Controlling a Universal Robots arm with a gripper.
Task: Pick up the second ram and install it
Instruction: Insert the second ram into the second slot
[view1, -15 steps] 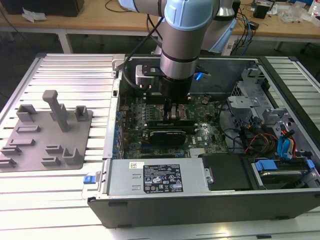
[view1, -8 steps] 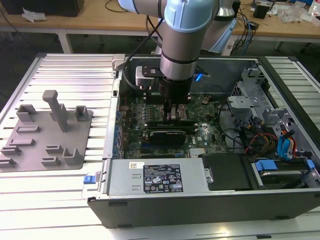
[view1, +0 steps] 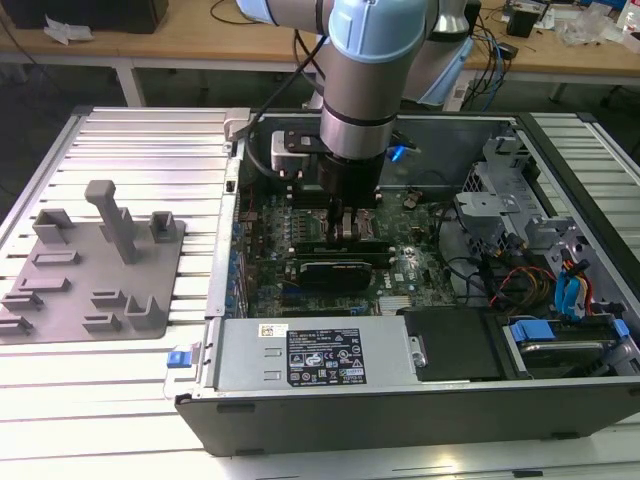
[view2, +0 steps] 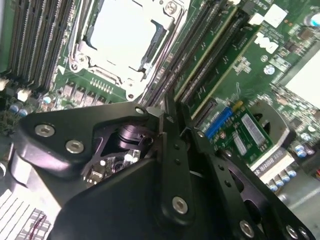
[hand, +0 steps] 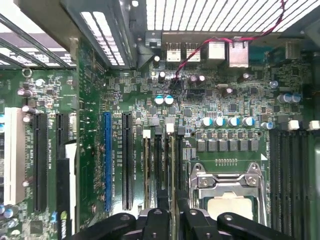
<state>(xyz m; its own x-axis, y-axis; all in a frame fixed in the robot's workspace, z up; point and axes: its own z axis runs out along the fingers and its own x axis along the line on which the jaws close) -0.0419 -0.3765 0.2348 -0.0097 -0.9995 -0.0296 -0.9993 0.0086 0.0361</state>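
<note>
The second ram (hand: 173, 165) is a thin green stick standing on edge in a motherboard slot beside the CPU socket (hand: 231, 196). In the second wrist view the second ram (view2: 206, 56) runs straight toward my black fingertips. My gripper (hand: 173, 214) is shut on the second ram, one finger on each face. In the exterior view my gripper (view1: 346, 228) reaches straight down into the open computer case (view1: 230, 190) over the memory slots. Another green stick (hand: 148, 165) sits in a parallel slot farther from the socket.
A black card (view1: 335, 272) lies just in front of the gripper in the exterior view. The power supply (view1: 300, 355) spans the case's near side. Drive cages and cables (view1: 520, 240) crowd the exterior view's right. A grey fixture tray (view1: 90, 270) rests outside the case.
</note>
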